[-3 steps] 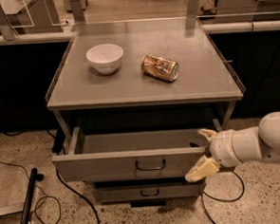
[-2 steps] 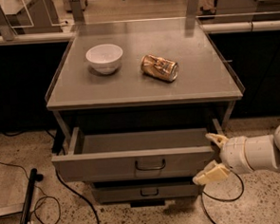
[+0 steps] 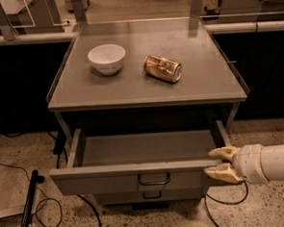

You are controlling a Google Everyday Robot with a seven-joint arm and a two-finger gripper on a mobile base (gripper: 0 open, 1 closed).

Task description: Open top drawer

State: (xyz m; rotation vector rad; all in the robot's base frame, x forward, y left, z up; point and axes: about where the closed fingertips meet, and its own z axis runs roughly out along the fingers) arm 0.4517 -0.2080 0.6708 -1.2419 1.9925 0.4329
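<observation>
The top drawer [image 3: 107, 182] is pulled out under the grey table; its inside looks empty. Its flat grey front has a small dark loop handle [image 3: 154, 179] at centre. My gripper [image 3: 221, 163] comes in from the right at the right end of the drawer front. Its two cream fingers [image 3: 222, 152] stand apart, one above and one below the front's top edge. It has the right end of the drawer front between them and is well right of the handle.
A white bowl [image 3: 107, 58] and a brass-coloured can [image 3: 163, 68] lying on its side are on the table top [image 3: 145, 91]. A lower drawer [image 3: 152, 195] shows just beneath. Cables and a black pole [image 3: 27, 209] lie on the floor at left.
My gripper has moved outward with the drawer front, and its fingers stand closer together. The drawer has come further out.
</observation>
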